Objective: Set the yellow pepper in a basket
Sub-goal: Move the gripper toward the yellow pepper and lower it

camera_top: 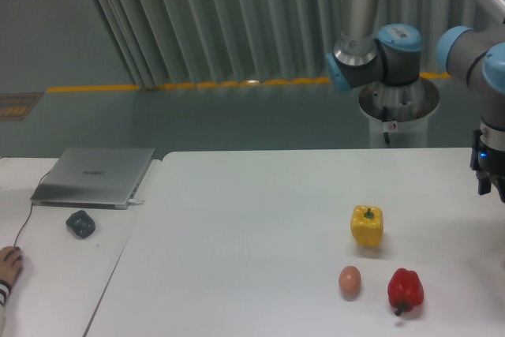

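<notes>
1. At the far left edge a person's hand (pixel 8 262) rests on a side table (pixel 55 274), by a thin cable.
2. A closed silver laptop (pixel 95 177) lies flat on that table, with a small dark mouse (pixel 80 223) just in front of it.
3. The main white table (pixel 237 234) is smooth and matte; behind it run grey ribbed curtains and a yellow floor line.
4. The yellow pepper (pixel 367 226), blocky and glossy, stands upright right of centre on the bare tabletop, in no container.
5. Nearer the camera, a tan egg (pixel 349 280) and a red pepper (pixel 405 290) sit close together.
6. The gripper (pixel 491 175) is cut off at the right edge; I cannot tell how wide it stands or whether it holds anything.
</notes>
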{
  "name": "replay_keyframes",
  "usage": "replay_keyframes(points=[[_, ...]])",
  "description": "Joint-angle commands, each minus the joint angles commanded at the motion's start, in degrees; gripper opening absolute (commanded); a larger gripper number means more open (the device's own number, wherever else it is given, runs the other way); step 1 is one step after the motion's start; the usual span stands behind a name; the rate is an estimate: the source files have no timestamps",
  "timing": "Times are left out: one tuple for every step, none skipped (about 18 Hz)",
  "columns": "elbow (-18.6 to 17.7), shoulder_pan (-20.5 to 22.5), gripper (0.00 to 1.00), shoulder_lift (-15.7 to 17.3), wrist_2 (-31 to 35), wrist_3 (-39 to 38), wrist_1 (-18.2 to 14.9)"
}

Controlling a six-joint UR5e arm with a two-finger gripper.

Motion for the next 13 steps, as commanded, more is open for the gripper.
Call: replay_keyframes(points=[[-0.1, 0.0, 1.0, 0.0, 0.0, 0.0, -0.1], [-0.1, 0.0, 1.0, 0.0, -0.1, 0.0, -0.1], [-0.1, 0.0, 1.0, 0.0, -0.3, -0.1, -0.2], [-0.1, -0.3, 1.0, 0.0, -0.5, -0.1, -0.2], [-0.1, -0.3, 1.0, 0.0, -0.5, -0.1, -0.2], [-0.1, -0.4, 1.0, -0.1, -0.5, -0.2, -0.2], [-0.3, -0.5, 1.0, -0.1, -0.7, -0.3, -0.2], [-0.7, -0.6, 1.0, 0.0, -1.5, -0.6, 0.0], [-1.1, -0.4, 1.0, -0.1, -2.5, -0.9, 0.3], [-1.6, -0.3, 1.0, 0.0, -3.0, -1.0, 0.5], [-1.8, -0.2, 1.0, 0.1, -3.1, -1.2, 0.6], [-1.8, -0.2, 1.0, 0.1, -3.0, -1.3, 0.6], [-1.8, -0.2, 1.0, 0.0, -2.8, -1.3, 0.6]])
